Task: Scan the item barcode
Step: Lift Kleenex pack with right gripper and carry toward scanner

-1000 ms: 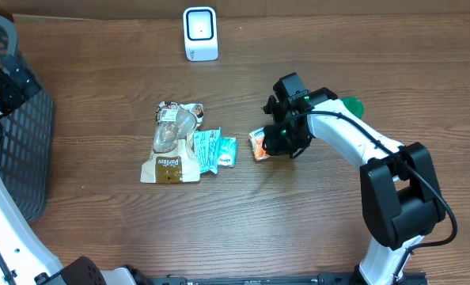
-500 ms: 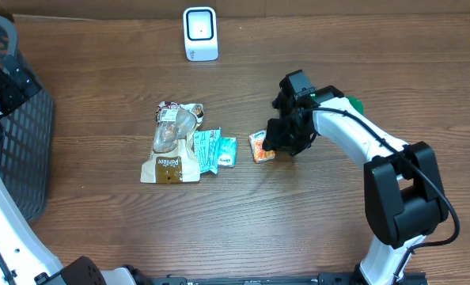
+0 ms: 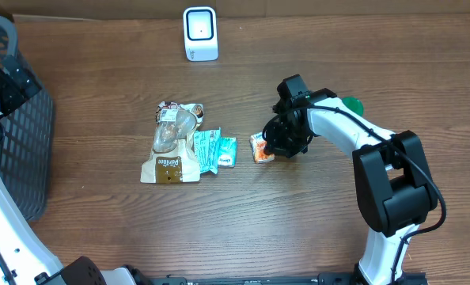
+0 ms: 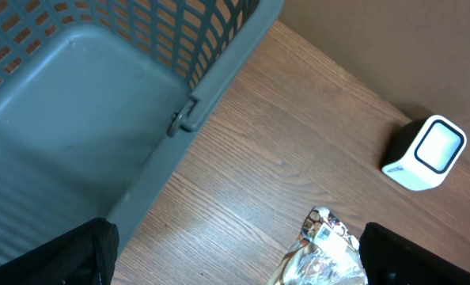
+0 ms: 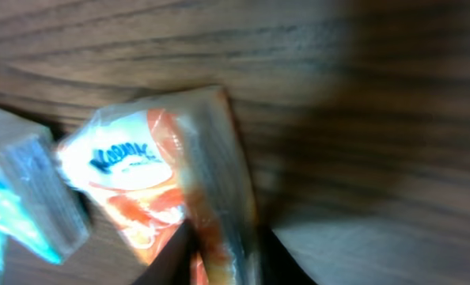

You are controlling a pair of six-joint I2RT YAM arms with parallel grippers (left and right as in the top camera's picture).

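Brown wood-grain table (image 3: 314, 214) fills the overhead view, with a cardboard wall along its far edge. Taking the small orange-and-white tissue packet (image 3: 259, 146) as the landmark: the right claw (image 3: 276, 145) sits on the packet's right edge. Half a second ago it stood slightly up and to the right of the packet; now it has dropped back down against it, so I judge this a fresh try at the pick-up rather than a carry.

In the right wrist view the tissue packet (image 5: 168, 186) runs down between the dark fingertips (image 5: 176, 257) at the bottom of the frame, its plastic edge pinched there. The jaws are nearly together, clenched on that thin edge. The packet lies on the table, not yet lifted.

Just left of the packet lies a teal wrapped pack (image 3: 215, 150), and beyond that a crumpled brown-and-silver snack bag (image 3: 172, 142). Well up and left of the packet stands the white box-shaped barcode scanner (image 3: 200, 33), which the packet must be carried to. Beside the arm, right of the packet, a green object (image 3: 351, 104) peeks out.

Far left of the packet, the left claw (image 4: 235, 257) hangs fully spread and empty beside the grey plastic basket (image 4: 85, 119).
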